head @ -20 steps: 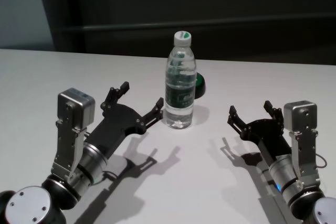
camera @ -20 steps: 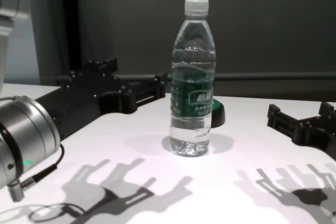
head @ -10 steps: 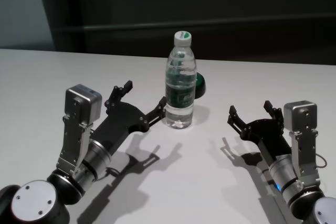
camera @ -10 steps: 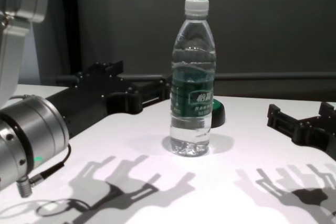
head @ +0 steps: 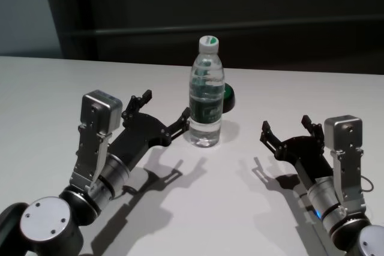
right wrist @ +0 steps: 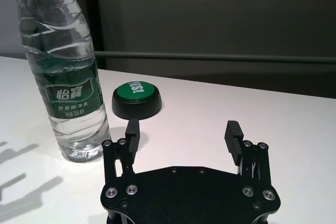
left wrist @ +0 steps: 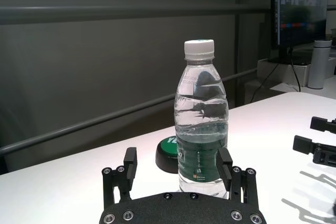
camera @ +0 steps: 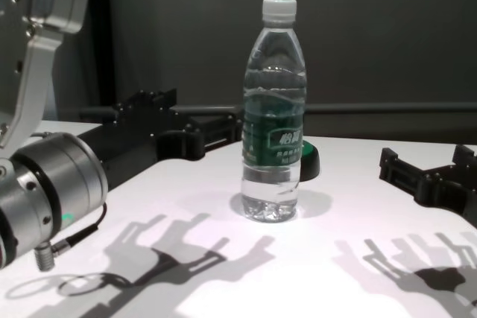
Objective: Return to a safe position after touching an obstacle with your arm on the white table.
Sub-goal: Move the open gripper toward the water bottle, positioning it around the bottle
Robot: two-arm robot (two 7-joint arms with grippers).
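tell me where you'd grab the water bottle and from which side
Probably the labelled middle of the water bottle, from the left gripper's side, level. It stands upright on the table, round and evenly wide there, so open fingers can close across it. The button sits behind it, so avoid that side.

Head cam high, chest low; both on bottle (head: 207, 94).

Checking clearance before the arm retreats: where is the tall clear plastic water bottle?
The clear plastic water bottle stands upright mid-table in the head view, just right of the open left gripper, with a green-topped round button behind it.
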